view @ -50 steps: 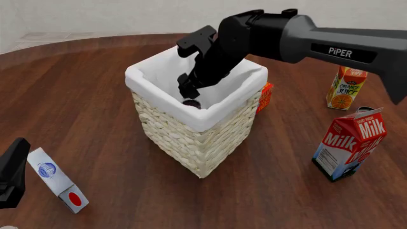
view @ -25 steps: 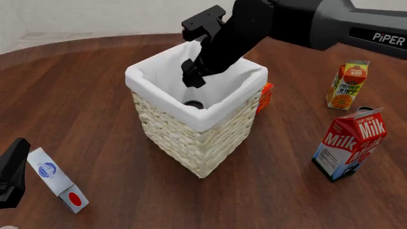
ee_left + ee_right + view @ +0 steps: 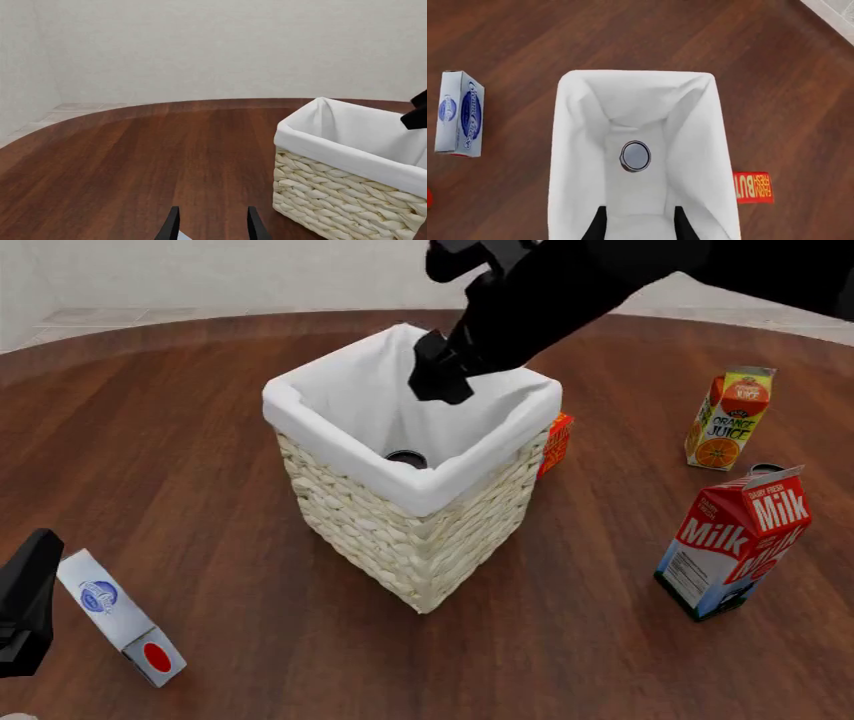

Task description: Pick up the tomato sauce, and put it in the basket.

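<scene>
The tomato sauce (image 3: 635, 155) stands upright on the floor of the basket (image 3: 567, 150), only its silver top showing. From the front, just part of the tomato sauce (image 3: 406, 458) peeks over the cloth rim of the basket (image 3: 414, 540). My right gripper (image 3: 438, 380) hangs above the basket's far side, and the right gripper (image 3: 637, 225) is open and empty, straight above the can. My left gripper (image 3: 27, 605) rests low at the near left of the table. The left gripper (image 3: 212, 230) is open, with the basket (image 3: 333, 200) off to its side.
A blue-and-white box (image 3: 120, 618) lies beside the left gripper. An orange juice carton (image 3: 727, 418) and a milk carton (image 3: 737, 540) stand at the right. A small red box (image 3: 557, 443) sits against the basket's right wall.
My right gripper has risen out of the basket to above its rim, leaving the can on the bottom. The left arm has not moved.
</scene>
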Controlling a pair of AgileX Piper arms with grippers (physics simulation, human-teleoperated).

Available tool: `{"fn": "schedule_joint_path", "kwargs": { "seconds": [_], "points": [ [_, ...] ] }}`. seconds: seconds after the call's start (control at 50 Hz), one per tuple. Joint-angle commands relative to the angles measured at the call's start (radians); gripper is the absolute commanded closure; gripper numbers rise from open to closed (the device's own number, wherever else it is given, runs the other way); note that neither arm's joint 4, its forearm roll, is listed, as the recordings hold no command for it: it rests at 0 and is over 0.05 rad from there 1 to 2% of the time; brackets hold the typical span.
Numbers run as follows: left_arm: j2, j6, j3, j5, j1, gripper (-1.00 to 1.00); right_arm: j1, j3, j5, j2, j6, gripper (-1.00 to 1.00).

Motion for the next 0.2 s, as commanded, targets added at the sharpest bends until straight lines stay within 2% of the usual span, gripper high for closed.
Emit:
{"fn": "schedule_joint_path", "kwargs": {
  "seconds": [0.02,0.2],
  "points": [
    [0.000,0.000,0.000,0.000,0.000,-1.00,0.013,0.102,-0.001,-0.133,0.021,-1.00],
    [0.000,0.000,0.000,0.000,0.000,-1.00,0.011,0.177,0.013,-0.253,0.041,-1.00]
  ]
}}
